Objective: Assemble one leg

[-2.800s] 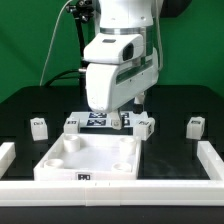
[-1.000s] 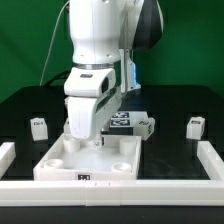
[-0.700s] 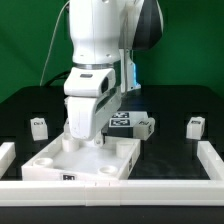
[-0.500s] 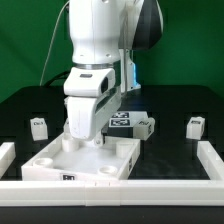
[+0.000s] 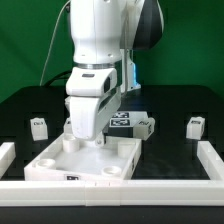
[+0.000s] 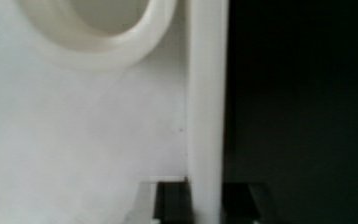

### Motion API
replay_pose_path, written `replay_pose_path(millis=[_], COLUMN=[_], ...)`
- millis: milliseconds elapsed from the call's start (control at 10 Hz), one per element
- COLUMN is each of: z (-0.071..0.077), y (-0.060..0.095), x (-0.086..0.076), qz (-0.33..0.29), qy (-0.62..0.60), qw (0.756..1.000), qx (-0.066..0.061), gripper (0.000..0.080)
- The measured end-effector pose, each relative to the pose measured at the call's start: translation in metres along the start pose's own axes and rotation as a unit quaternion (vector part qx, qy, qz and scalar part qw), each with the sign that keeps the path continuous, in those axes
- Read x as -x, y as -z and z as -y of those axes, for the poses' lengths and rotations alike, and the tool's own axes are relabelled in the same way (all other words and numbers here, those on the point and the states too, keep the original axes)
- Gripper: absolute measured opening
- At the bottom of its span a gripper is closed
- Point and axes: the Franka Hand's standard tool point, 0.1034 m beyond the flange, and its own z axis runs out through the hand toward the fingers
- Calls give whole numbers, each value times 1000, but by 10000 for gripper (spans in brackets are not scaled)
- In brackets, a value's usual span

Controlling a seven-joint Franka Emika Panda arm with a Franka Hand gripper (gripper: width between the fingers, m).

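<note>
Since the frame one second earlier, the white panel [image 5: 122,160] has swung, its near corner now lying further toward the exterior view's left; over the last half second it has shifted slightly toward that view's right. The gripper [image 5: 98,140] stands at the panel's far edge. In the wrist view the gripper [image 6: 210,205] straddles the upright wall of the panel [image 6: 69,130], a dark fingertip [image 6: 172,205] on either side and pressed against it, so the fingers are judged clenched on that wall. One round socket [image 6: 105,30] lies just beside the grip.

Reading for the task: the panel is being repositioned, probably to present a socket. No leg is held and none stands in a socket, so the fitting of a leg has not begun.

Count, placed from the panel:
- panel: one, with a round socket at each of its four corners.
- leg: three seen whole, all beyond the far edge. One leg [image 5: 38,125] lies off toward the exterior view's left, one leg [image 5: 146,125] sits near the far right corner, one leg [image 5: 195,126] lies well apart toward the exterior view's right. A possible fourth is mostly hidden behind the gripper.
- marker board [image 5: 125,120]: one, just beyond the far edge.
</note>
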Motion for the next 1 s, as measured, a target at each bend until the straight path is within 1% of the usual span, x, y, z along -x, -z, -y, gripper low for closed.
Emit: replay_pose_path(millis=[300,400,500,800,1000], z=[-2,-3,-3,-3,-3], y=[-1,-1,-1,-1,-1], x=[-11,-19,-22,-21,-24], qz=[3,6,4,4,6], qy=[42,66,74,73,89], qw=[999,998,997,997,996], qx=[8,17,26,26,27], gripper=[57,57,57,57,57])
